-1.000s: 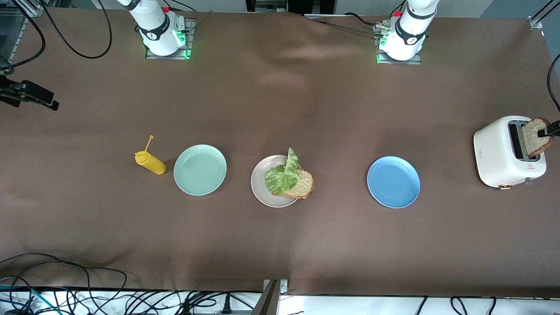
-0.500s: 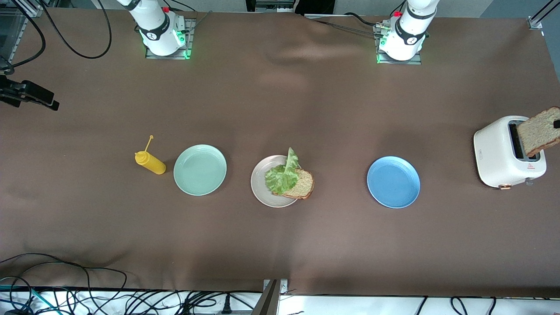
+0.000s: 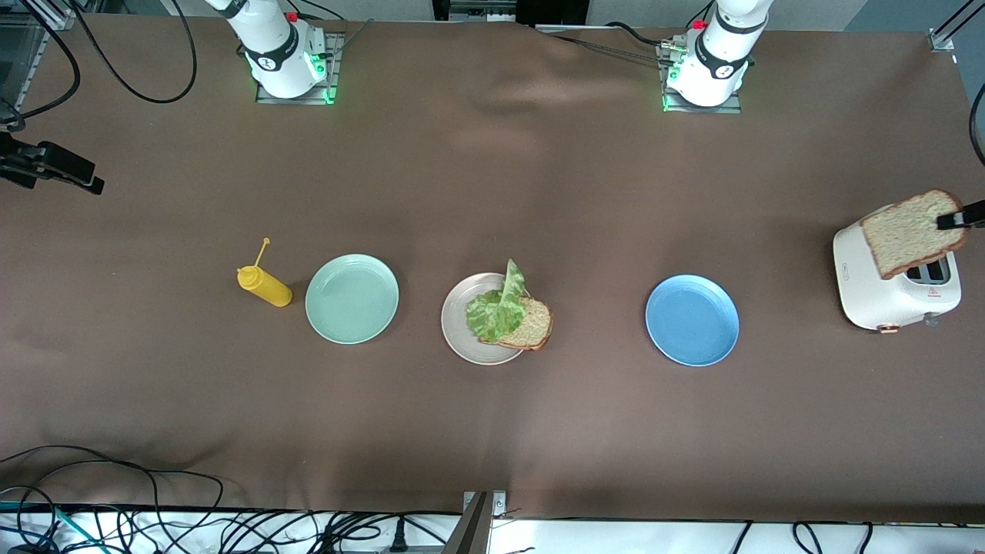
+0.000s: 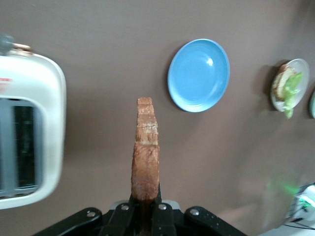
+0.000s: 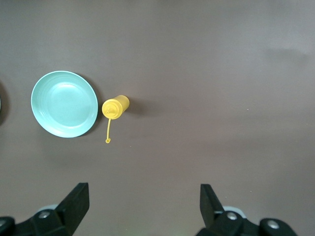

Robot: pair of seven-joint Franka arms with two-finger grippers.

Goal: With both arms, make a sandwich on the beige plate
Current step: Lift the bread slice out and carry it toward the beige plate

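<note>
Left tool (image 4: 145,216) pinches top bread slice (image 3: 912,232) over toaster (image 3: 885,296), frame's right edge. Next: carry to lettuce (image 3: 496,308) on beige plate (image 3: 462,335), centre. Right tool (image 5: 142,204) spread, waiting.

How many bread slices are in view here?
2. One slice lies on the beige plate under the lettuce; the other slice is in the left hand over the toaster. Its slots look empty.

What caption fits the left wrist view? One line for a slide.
Left gripper shut on a bread slice, beside the toaster, blue plate ahead.
</note>
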